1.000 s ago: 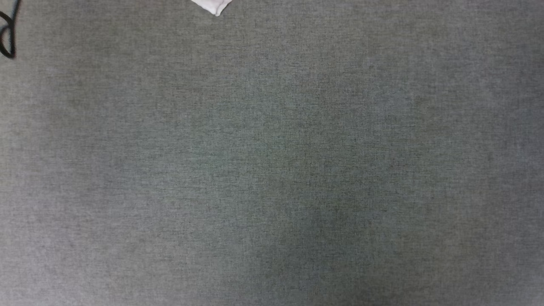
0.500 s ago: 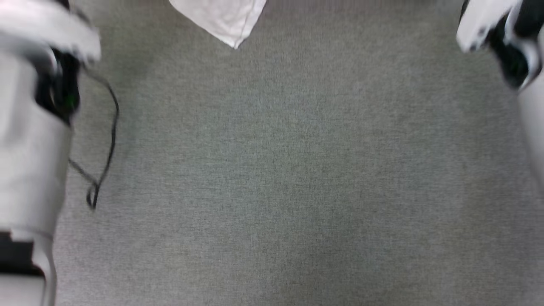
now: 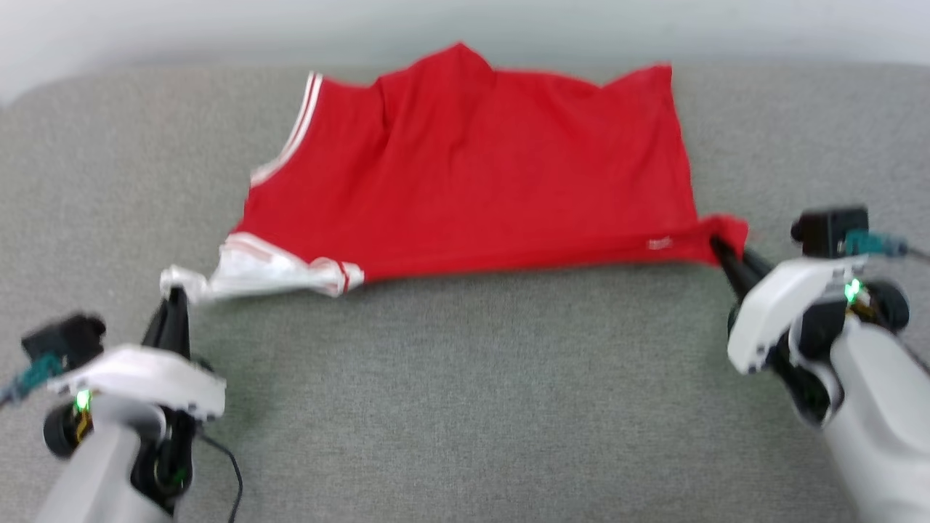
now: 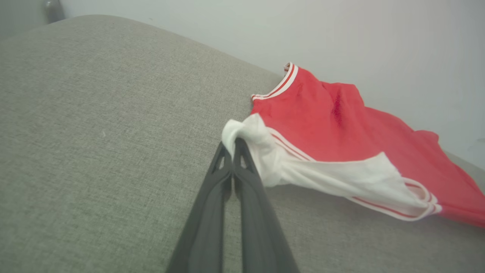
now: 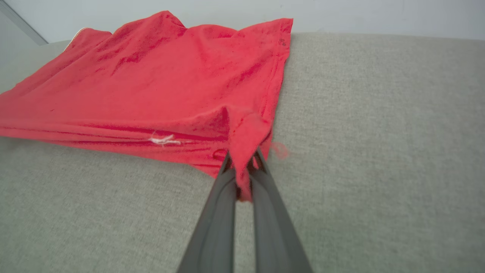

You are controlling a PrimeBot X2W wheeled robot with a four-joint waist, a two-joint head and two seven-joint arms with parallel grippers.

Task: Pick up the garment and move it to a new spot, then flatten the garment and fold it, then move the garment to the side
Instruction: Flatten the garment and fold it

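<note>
A grey woven surface [image 3: 465,407] meets a pale wall [image 3: 465,29] at its far edge. The red garment [image 3: 472,174] lies spread near that edge; the left gripper [image 3: 174,298] pinches its white sleeve [image 3: 269,272] and the right gripper [image 3: 719,247] pinches a red hem corner [image 3: 730,232].

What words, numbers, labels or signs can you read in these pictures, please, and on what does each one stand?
No text can be read.
On the garment, the face that shows is plain red, with no print visible.
The small white mark near its front edge is too small and blurred to read.
The small dark mark at its far corner is too small to read.
</note>
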